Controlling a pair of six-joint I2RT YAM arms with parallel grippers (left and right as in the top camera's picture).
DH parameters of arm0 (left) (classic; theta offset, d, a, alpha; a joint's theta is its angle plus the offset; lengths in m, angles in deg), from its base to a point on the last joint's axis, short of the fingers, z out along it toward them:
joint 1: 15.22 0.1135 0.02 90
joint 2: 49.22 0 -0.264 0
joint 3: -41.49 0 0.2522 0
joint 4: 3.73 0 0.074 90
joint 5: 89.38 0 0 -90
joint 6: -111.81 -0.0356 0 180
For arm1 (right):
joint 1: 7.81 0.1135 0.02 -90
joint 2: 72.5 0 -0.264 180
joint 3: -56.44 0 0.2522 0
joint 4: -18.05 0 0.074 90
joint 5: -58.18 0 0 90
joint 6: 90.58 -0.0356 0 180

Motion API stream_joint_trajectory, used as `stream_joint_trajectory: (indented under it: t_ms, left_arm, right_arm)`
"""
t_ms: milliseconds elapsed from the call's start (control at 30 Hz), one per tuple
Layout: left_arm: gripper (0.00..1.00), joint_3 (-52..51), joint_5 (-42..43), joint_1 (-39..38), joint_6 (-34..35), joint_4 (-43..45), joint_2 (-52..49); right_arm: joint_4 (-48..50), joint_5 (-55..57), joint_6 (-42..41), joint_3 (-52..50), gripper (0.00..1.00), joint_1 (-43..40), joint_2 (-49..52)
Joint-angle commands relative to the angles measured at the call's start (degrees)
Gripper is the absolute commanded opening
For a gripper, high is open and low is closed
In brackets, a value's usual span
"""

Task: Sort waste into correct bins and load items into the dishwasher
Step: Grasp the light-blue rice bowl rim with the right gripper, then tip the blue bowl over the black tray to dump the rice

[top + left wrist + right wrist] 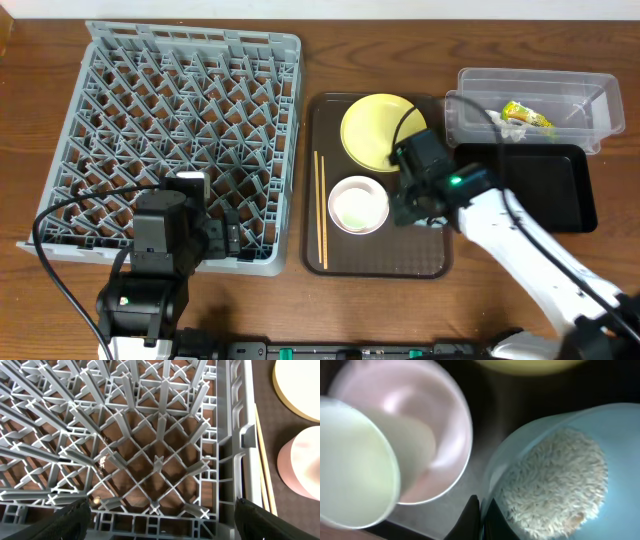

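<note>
Left half of the desk point(400, 25): grey rack point(190, 130), right edge just beside the brown tray point(375, 262), only a narrow strip of wood between. Over the rack's near right corner: left end effector point(228, 240), spread wide, holding nothing. From its wrist view, upright pegs and open lattice cells below, with the rack wall at right and the chopsticks just past it.

On the brown tray: chopsticks point(321, 210) along the left edge, parallel to it. Yellow plate point(378, 130) at the far edge. Nearer, pink bowl point(340, 192) with the white cup point(358, 207) inside. Just right of the pink bowl, close but apart: blue bowl point(600, 425), with dark tray showing in the gap and rice point(555, 480) heaped in its bottom. Hidden overhead by the right arm point(520, 240).

Right end effector point(408, 205) low over the brown tray, at the blue bowl's left rim. One dark finger point(471, 517) just outside that rim, in the gap between the two bowls. Shut, it seems on the rim: too close and blurred to be sure.

Right of the brown tray: black tray point(560, 200), its left part under the right arm. Behind it, at its far edge: clear tub point(470, 78), with wrapper point(527, 116) and white paper point(514, 130) inside.

Open wood along the far edge of the desk and in front of the brown tray. Little room between the bowls, and the plate close behind them.
</note>
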Motion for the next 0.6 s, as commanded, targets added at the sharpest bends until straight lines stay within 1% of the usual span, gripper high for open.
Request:
stream_joint_trajectory:
  t_ms: [0,133,433,567]
  left_arm:
    - [0.92,1.18,-0.11,0.24,0.72,-0.04,0.15]
    - [0.92,1.18,-0.11,0.24,0.72,-0.04,0.15]
    - [0.92,1.18,-0.11,0.24,0.72,-0.04,0.15]
    - [0.92,1.18,-0.11,0.24,0.72,0.00,0.15]
  right_arm:
    - [-1.95,0.81,-0.98,4.63,0.01,-3.87,-2.80]
    - [-3.17,-2.08,-0.96,7.06,0.01,-9.70,-3.15]
    - [-0.81,-22.99,-0.48,5.44,0.01,-28.72,-2.80]
    - [-0.87,-31.19,2.16,3.67,0.01,-35.95,-1.75]
